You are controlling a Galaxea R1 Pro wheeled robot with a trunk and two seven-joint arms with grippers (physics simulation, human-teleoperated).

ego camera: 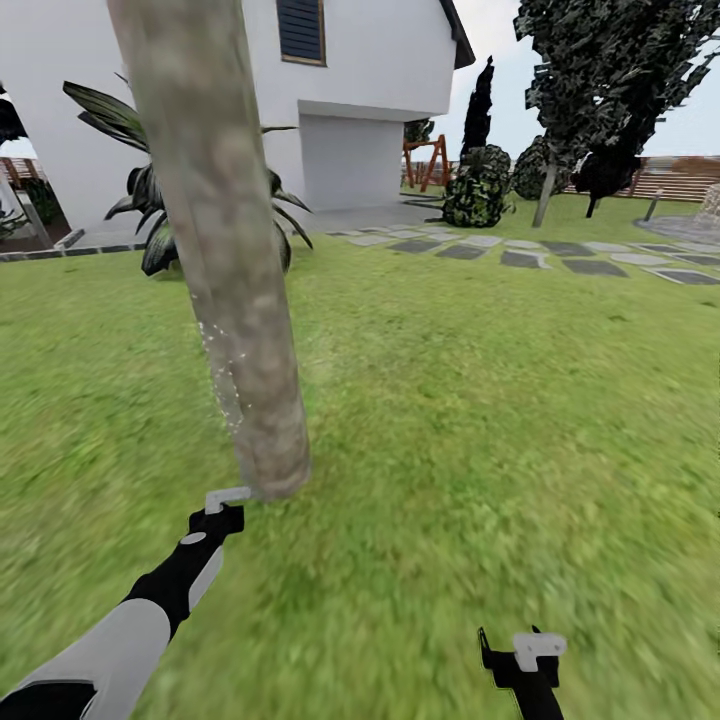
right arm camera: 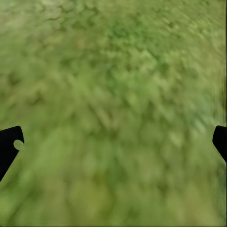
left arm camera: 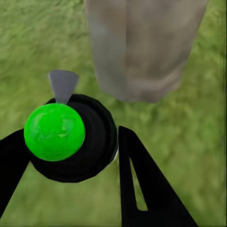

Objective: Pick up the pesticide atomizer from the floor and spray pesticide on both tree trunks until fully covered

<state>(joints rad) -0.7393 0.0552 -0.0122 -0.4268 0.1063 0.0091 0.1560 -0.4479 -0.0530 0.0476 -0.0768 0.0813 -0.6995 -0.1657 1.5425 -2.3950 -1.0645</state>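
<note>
A thick mottled beige-grey tree trunk (ego camera: pixel 225 260) rises from the grass floor (ego camera: pixel 470 420) just ahead of me. Fine white specks of pesticide (ego camera: pixel 218 350) dot its left edge at mid-height. My left gripper (ego camera: pixel 222 512) sits at the trunk's base, shut on the pesticide atomizer (left arm camera: pixel 71 142), a dark round bottle with a bright green ball (left arm camera: pixel 54 131) and a grey nozzle (left arm camera: pixel 63 85) aimed at the trunk (left arm camera: pixel 142 47). My right gripper (ego camera: pixel 520 652) hangs low at the right, open over bare grass (right arm camera: pixel 113 94). Another tree (ego camera: pixel 548 190) with a dark crown stands far back right.
A white house (ego camera: pixel 360 80) with a grey garage door stands behind. A spiky dark plant (ego camera: pixel 150 215) grows behind the trunk. Grey stepping stones (ego camera: pixel 520 255) run across the lawn, with round bushes (ego camera: pixel 478 190), a wooden swing frame (ego camera: pixel 430 160) and a slat fence (ego camera: pixel 680 180) beyond.
</note>
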